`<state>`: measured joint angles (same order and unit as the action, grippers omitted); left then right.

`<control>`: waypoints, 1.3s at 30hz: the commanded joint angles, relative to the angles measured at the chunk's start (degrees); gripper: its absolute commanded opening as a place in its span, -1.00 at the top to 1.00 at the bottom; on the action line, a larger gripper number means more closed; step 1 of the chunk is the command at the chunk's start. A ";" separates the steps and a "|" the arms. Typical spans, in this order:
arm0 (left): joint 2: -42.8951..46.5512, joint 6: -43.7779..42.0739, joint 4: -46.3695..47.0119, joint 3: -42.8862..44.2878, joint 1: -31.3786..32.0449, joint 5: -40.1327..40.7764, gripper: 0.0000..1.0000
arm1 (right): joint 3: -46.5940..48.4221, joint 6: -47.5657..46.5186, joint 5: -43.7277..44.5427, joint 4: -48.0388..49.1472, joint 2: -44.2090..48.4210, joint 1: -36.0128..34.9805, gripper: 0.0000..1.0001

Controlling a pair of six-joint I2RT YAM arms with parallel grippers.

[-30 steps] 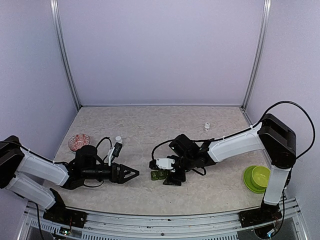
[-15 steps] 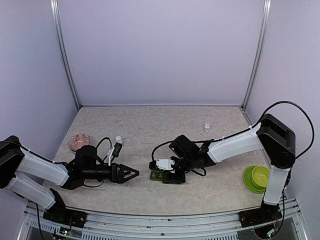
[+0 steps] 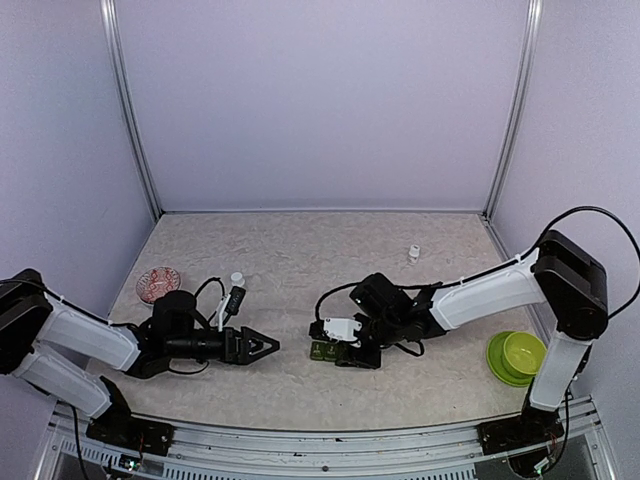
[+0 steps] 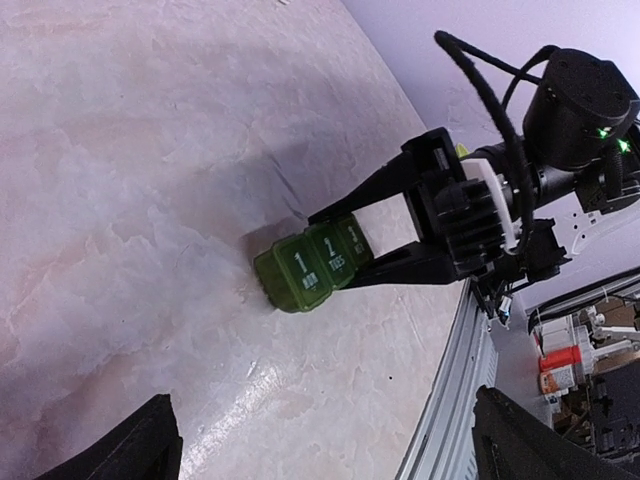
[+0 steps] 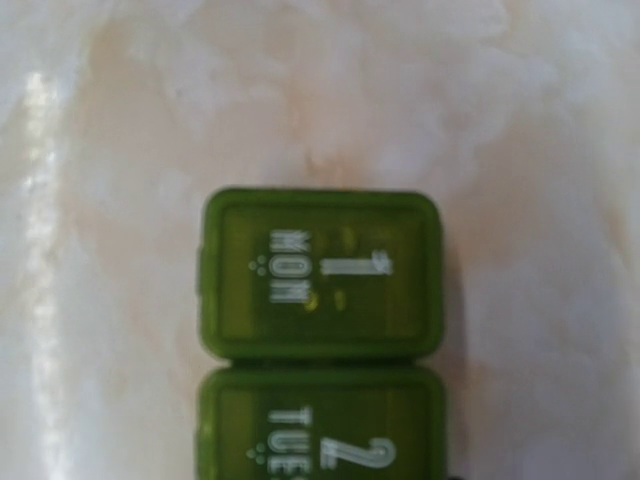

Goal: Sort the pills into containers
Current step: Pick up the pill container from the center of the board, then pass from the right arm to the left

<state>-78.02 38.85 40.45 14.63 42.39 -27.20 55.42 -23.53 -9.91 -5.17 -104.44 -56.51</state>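
Note:
A green pill organizer (image 3: 321,351) lies on the table near the middle; its lids read MON 1 and TUE 2 (image 5: 322,275) and are down. My right gripper (image 3: 338,352) reaches in from the right and is shut on it, one finger (image 4: 372,188) along each long side. My left gripper (image 3: 264,346) stands wide open a short way to the organizer's left, pointing at it with nothing between its fingers; the organizer (image 4: 310,266) lies ahead of it. Loose pills are too small to make out.
A pink dish (image 3: 158,283) sits at the left, with a white bottle (image 3: 237,281) beside it. A small white bottle (image 3: 413,254) stands at the back right. A green bowl on a green plate (image 3: 517,356) sits by the right arm's base.
The right gripper's fingers have closed in on the organizer and shifted slightly to the right with it. The left arm has stayed still.

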 commanded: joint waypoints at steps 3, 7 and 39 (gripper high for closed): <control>-3.73 4.46 4.11 2.01 -0.14 -2.16 -0.98 | -4.78 3.66 4.13 6.45 8.97 -1.82 0.21; -6.43 7.49 4.24 4.86 0.74 -3.20 -0.97 | -6.51 4.35 9.48 8.54 11.61 -4.93 0.20; -20.06 16.09 12.50 15.95 7.27 -9.78 -0.39 | -5.98 6.37 21.65 12.12 9.61 -13.61 0.18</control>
<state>-96.79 53.87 49.15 29.21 49.30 -35.05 49.76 -17.65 10.59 4.93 -93.86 -69.34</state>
